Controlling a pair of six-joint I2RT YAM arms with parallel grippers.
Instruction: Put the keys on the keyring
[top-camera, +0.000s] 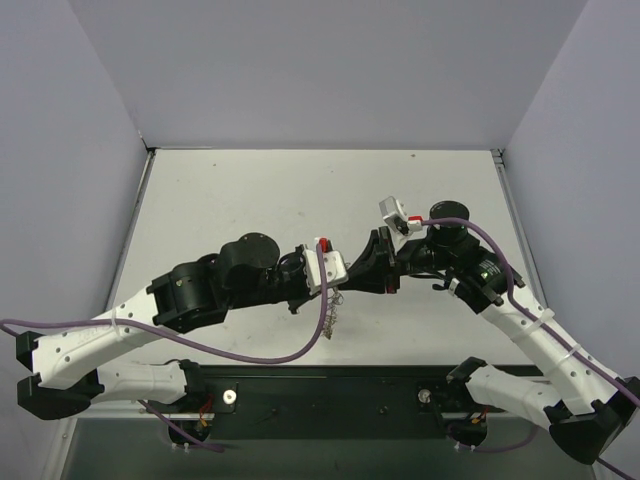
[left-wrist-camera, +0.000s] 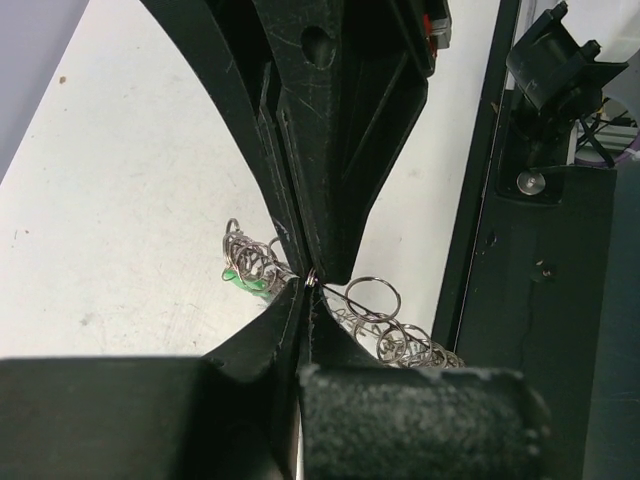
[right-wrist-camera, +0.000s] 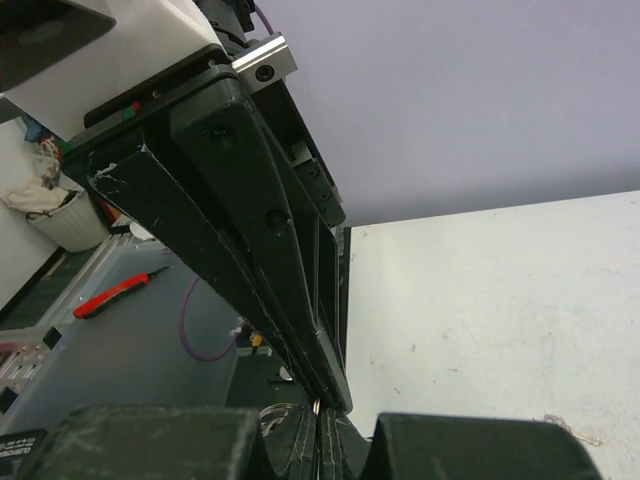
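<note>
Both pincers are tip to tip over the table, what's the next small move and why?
Probably keep the right pincer steady and open the left pincer slightly, to let go of the keyring. Both are shut tip to tip on the same thin wire of the keyring; how firm the right one's hold is can't be seen.

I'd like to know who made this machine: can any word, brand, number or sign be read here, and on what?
None can be read.
White camera housing: no writing shows.
Table: bare of labels.
Red-handled tool and the clutter around it: a black label with white print shows, too small to read.
</note>
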